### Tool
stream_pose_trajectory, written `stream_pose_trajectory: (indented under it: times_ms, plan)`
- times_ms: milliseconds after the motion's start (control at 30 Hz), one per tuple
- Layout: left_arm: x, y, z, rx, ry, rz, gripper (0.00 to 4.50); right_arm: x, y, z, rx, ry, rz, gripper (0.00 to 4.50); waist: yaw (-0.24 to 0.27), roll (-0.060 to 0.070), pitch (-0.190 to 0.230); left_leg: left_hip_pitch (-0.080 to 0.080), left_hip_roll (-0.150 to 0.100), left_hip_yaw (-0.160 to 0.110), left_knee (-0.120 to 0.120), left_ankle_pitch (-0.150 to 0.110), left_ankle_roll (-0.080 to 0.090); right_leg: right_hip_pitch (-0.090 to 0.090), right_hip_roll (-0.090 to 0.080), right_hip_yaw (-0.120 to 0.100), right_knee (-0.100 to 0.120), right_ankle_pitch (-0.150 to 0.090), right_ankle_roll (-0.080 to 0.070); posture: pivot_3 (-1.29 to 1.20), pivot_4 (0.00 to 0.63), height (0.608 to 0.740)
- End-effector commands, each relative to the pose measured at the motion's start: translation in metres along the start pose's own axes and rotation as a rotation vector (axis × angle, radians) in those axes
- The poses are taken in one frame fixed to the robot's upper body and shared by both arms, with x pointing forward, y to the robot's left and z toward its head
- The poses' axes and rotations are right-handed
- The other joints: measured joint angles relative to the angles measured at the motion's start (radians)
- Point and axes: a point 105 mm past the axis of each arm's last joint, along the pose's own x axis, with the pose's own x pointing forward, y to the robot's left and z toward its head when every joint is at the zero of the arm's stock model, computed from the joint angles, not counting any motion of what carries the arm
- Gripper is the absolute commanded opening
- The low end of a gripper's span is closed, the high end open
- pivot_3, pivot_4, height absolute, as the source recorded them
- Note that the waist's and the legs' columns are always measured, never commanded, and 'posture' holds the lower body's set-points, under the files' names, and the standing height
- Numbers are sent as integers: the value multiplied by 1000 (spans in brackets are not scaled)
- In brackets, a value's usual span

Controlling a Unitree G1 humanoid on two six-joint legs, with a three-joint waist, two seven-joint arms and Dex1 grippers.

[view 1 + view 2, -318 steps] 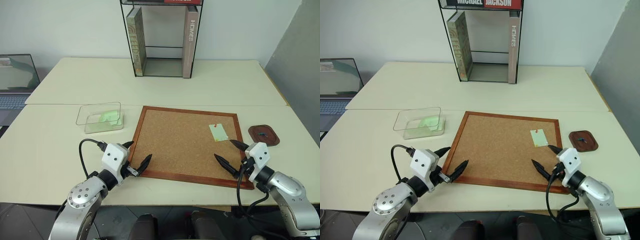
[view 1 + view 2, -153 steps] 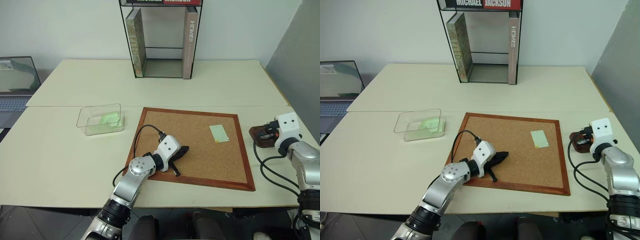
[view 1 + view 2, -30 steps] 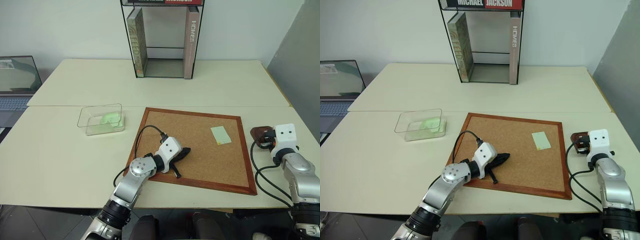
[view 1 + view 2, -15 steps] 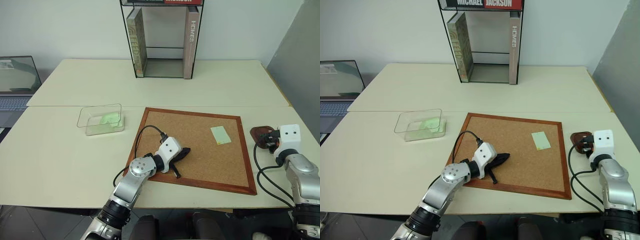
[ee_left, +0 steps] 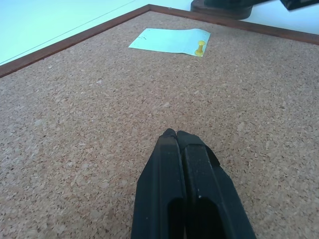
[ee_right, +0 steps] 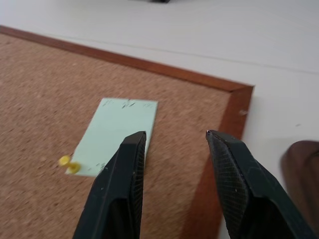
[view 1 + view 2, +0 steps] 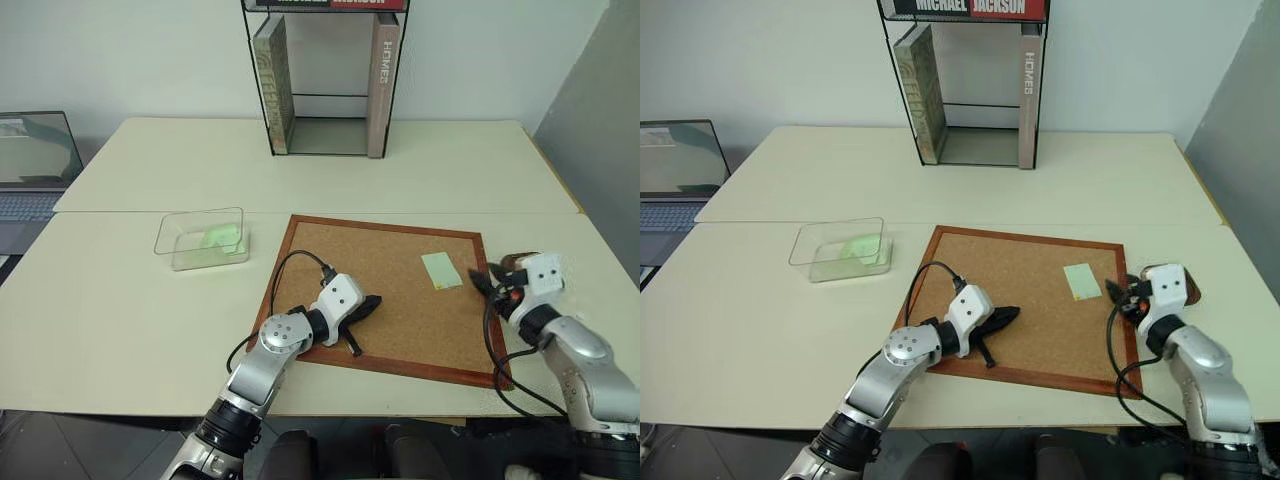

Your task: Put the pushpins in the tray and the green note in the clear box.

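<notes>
Currently, your right gripper point(image 6: 174, 144) stands part open and empty just right of the green note point(image 6: 117, 134), which one yellow pushpin point(image 6: 66, 163) pins to the corkboard point(image 7: 400, 330), while your closed, empty left gripper point(image 5: 175, 135) rests on it.

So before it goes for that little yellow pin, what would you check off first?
1. Right tool open and empty: ok, its two fingers stand apart with nothing between them.
2. Yellow pushpin in sight: ok, it sits at one corner of the green note.
3. Note on the corkboard: ok, it lies flat near the right frame.
4. Right tool lined up on the pin: not ok, it points at the note's edge and the pin sits off to one side.
5. Left tool out of the way: ok, shut and resting low on the cork, apart from the note.
6. Tray free to receive: cannot tell, a mere edge shows.
</notes>
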Motion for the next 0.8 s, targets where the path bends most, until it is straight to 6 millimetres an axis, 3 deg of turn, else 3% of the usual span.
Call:
stream_pose_trajectory:
  times_ms: [33, 300, 567, 800]
  plan:
    - [-2, -7, -27, -44, 98, -18, 0, 0, 24, 6, -35, -13, 108, 2040, 0, 0, 0, 0, 0, 0, 0, 0, 0, 0, 0, 0, 0, 0, 0, 0, 150, 740]
    - [-2, -7, -27, -44, 100, -17, 0, 4, 39, -4, -77, 25, 169, 2040, 0, 0, 0, 0, 0, 0, 0, 0, 0, 0, 0, 0, 0, 0, 0, 0, 150, 740]
    - [-2, -7, -27, -43, 99, -17, 0, 12, 34, -6, -101, 26, 134, 2040, 0, 0, 0, 0, 0, 0, 0, 0, 0, 0, 0, 0, 0, 0, 0, 0, 150, 740]
    - [-2, -6, -27, -45, 99, -16, 0, 14, 33, -6, -114, 15, 124, 724, 0, 0, 0, 0, 0, 0, 0, 0, 0, 0, 0, 0, 0, 0, 0, 0, 150, 740]
